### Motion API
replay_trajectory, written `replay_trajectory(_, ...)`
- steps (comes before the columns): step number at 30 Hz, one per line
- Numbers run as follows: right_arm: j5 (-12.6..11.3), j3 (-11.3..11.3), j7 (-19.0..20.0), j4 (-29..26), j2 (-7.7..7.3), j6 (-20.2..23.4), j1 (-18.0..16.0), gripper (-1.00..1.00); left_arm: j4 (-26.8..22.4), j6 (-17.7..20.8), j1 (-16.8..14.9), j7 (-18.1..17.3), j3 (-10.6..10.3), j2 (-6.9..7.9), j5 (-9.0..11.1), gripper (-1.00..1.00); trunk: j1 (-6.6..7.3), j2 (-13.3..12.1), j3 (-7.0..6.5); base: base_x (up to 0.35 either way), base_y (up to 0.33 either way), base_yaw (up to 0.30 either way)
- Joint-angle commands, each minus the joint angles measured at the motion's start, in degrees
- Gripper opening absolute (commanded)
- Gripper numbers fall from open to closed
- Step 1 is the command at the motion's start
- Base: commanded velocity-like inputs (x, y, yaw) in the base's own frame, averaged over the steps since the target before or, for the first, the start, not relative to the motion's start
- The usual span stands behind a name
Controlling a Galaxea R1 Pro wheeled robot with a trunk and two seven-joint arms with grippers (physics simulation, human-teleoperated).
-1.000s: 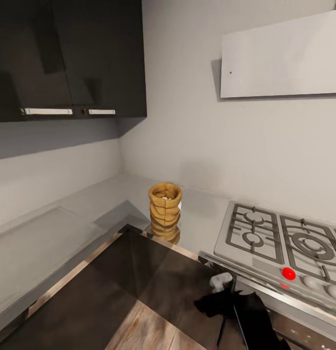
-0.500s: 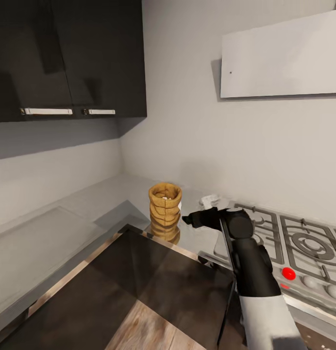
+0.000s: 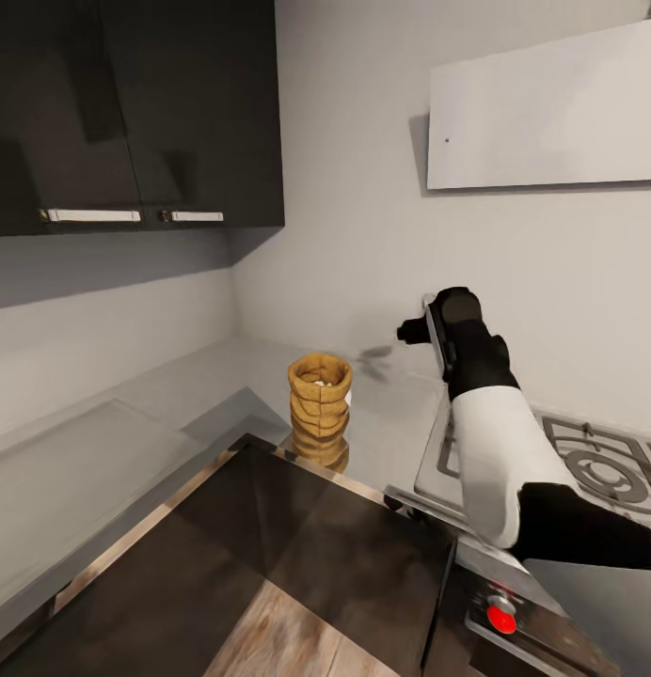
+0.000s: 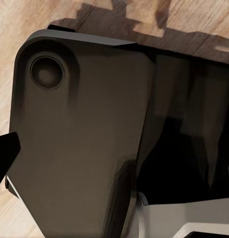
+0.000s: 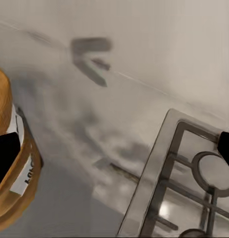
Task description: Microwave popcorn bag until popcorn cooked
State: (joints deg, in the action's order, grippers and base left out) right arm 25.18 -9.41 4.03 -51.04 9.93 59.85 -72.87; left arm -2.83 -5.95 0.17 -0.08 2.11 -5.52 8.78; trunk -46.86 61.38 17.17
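The popcorn bag, a tan sack with a rolled rim, stands upright on the grey countertop in the corner. Pale popcorn shows inside its mouth. My right gripper hangs raised above the counter, to the right of the bag and higher than it, close to the back wall. In the right wrist view the gripper is open and empty, with the bag by one fingertip. In the left wrist view one black fingertip sits at the picture's edge. The microwave is out of view.
A steel gas hob with grey grates lies right of the bag, a red knob on its front; its corner shows under the right gripper. Dark wall cabinets hang at upper left, a white hood at upper right.
My right arm has swung up from low beside the hob front to above the counter. The gripper now sits higher and nearer the wall. The bag has not moved.
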Motion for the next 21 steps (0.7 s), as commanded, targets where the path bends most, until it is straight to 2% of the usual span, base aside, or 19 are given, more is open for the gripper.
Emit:
replay_trajectory(1, 0.3, -1.5, -0.5, 1.5, 0.07, 0.2, -0.9, 1.0, -0.1, -0.1, 0.0, 0.0, 0.2, -0.02, 0.3, 1.0, 0.0, 0.0, 0.06, 0.0, 0.0, 0.0)
replay_trajectory(4, 0.2, -2.6, -2.6, 2.0, 0.07, 0.2, -1.6, 1.0, -0.1, -0.1, 0.0, 0.0, 0.2, -0.02, 0.3, 1.0, 0.0, 0.0, 0.06, 0.0, 0.0, 0.0)
replay_trajectory(8, -0.2, -3.1, -3.0, 1.8, 0.07, 0.2, -1.7, 1.0, -0.2, -0.1, 0.0, 0.0, 0.2, -0.02, 0.4, 1.0, 0.0, 0.0, 0.06, 0.0, 0.0, 0.0)
replay_trajectory(10, -1.9, -3.1, -3.0, 1.8, 0.07, 0.2, -1.7, 1.0, -0.2, -0.1, 0.0, 0.0, 0.2, -0.02, 0.4, 1.0, 0.0, 0.0, 0.06, 0.0, 0.0, 0.0)
replay_trajectory(11, -3.6, -3.1, -3.1, 1.9, 0.07, 0.2, -1.7, 1.0, -0.2, -0.1, 0.0, 0.0, 0.2, -0.02, 0.3, 1.0, 0.0, 0.0, 0.06, 0.0, 0.0, 0.0)
replay_trajectory(13, -4.8, -3.1, -3.1, 2.2, 0.07, 0.2, -1.7, 1.0, -0.2, -0.1, 0.0, 0.0, 0.2, -0.02, 0.3, 1.0, 0.0, 0.0, 0.06, 0.0, 0.0, 0.0)
replay_trajectory(21, -5.5, -3.1, -3.1, 1.9, 0.07, 0.2, -1.7, 1.0, -0.2, -0.1, 0.0, 0.0, 0.2, -0.02, 0.3, 1.0, 0.0, 0.0, 0.06, 0.0, 0.0, 0.01)
